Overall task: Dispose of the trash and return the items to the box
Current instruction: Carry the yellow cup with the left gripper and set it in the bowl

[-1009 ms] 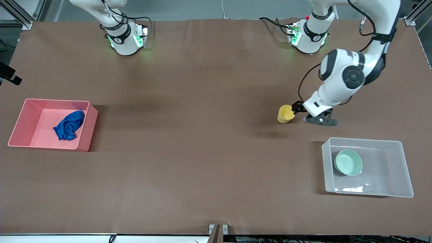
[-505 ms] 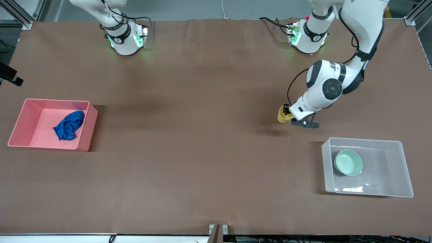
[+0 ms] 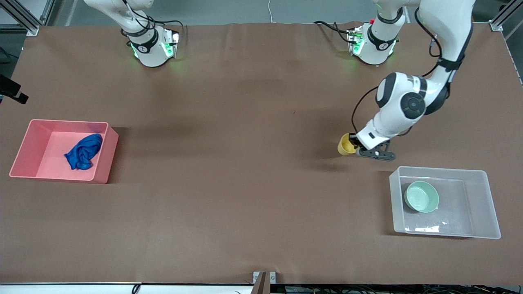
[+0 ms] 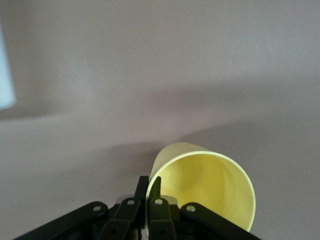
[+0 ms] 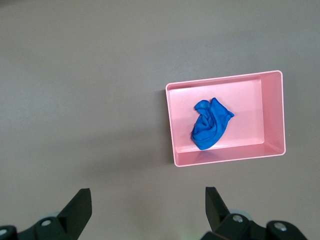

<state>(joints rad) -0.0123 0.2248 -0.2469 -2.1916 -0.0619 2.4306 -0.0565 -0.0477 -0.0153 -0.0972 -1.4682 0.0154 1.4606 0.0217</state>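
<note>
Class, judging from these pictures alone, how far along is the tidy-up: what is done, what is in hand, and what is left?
Done: the blue cloth lies in the pink bin, and the green bowl sits in the clear box. In hand: the left gripper pinches the rim of the yellow cup, not yet over the box. Left: setting the cup in the box. The right gripper waits open, high over the table.

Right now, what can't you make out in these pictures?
- Right gripper: mostly out of the front view past its left edge; the right wrist view shows only its open fingertips.
- Yellow cup: in the front view the left gripper covers one side; in the left wrist view the gripper's fingers cover part of its rim.
- Clear box: glare and the green bowl cover parts of its floor.
- Blue cloth in the pink bin: anything under its folds is hidden.
</note>
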